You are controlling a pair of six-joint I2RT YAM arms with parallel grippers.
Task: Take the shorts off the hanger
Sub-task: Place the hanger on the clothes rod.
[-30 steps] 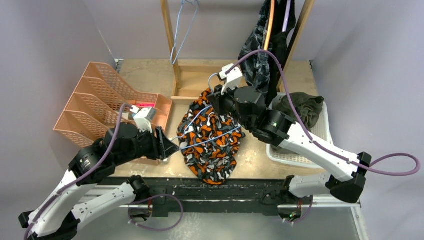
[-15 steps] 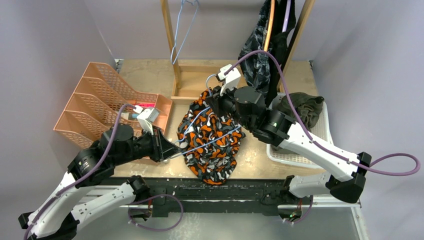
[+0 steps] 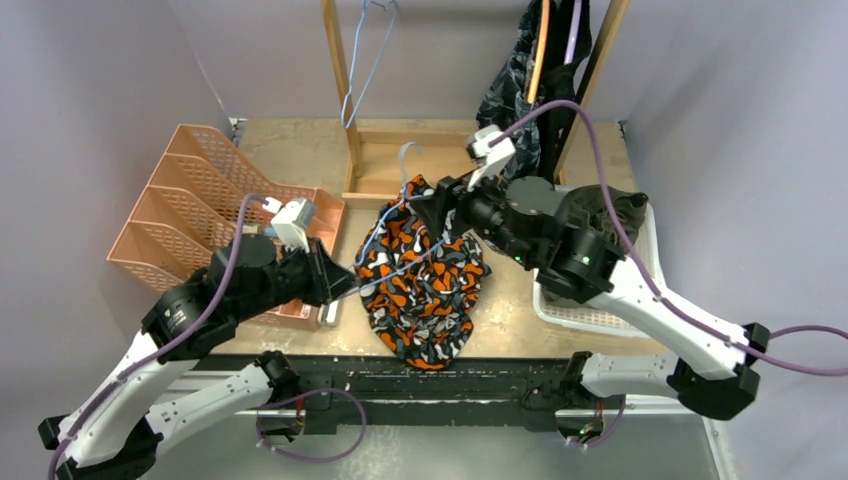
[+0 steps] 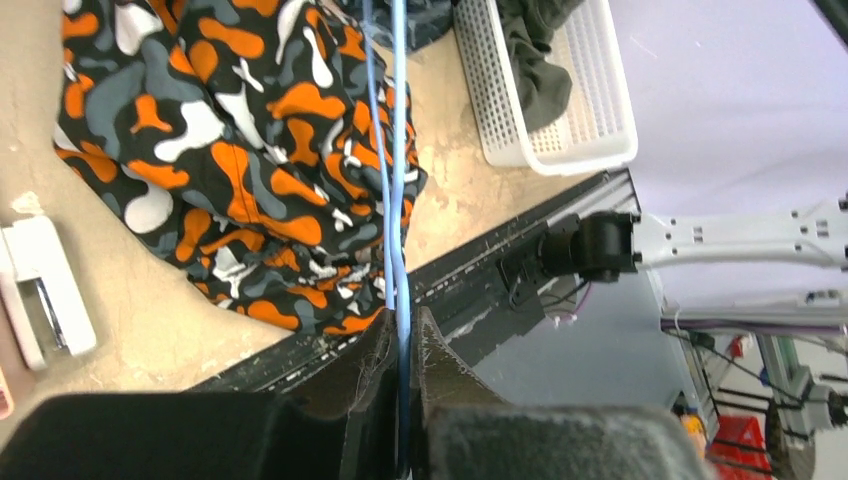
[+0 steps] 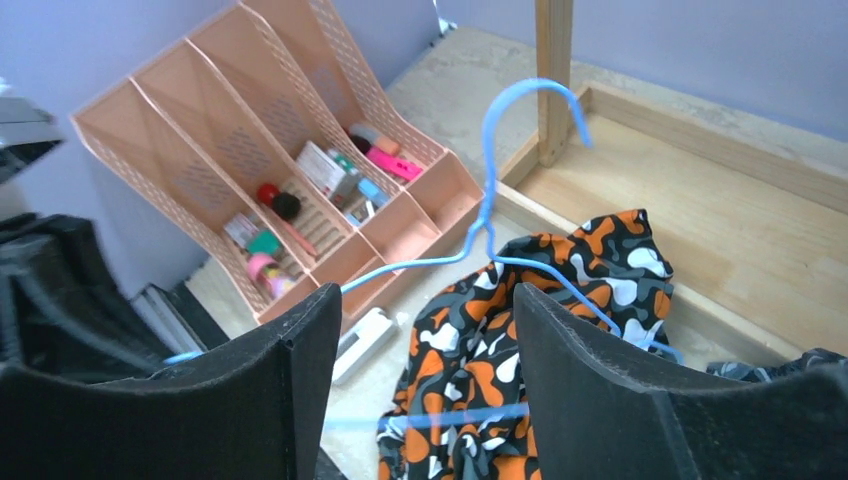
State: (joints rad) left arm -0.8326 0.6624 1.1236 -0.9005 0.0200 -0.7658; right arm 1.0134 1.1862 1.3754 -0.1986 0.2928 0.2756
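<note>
Orange, black, white and grey camouflage shorts (image 3: pixel 420 285), light blue hanger (image 5: pixel 486 200), peach lattice organiser (image 3: pixel 190 190), white basket (image 4: pixel 590 120), olive green shorts (image 4: pixel 535 65)

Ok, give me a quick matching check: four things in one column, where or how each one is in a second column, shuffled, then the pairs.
1. orange camouflage shorts
2. olive green shorts
3. dark camouflage shorts
4. left gripper

A. shut on the blue hanger
B. in the white basket
C. lying on the table
D. hanging at the wooden rack

Pairs: 1-C, 2-B, 3-D, 4-A
</note>
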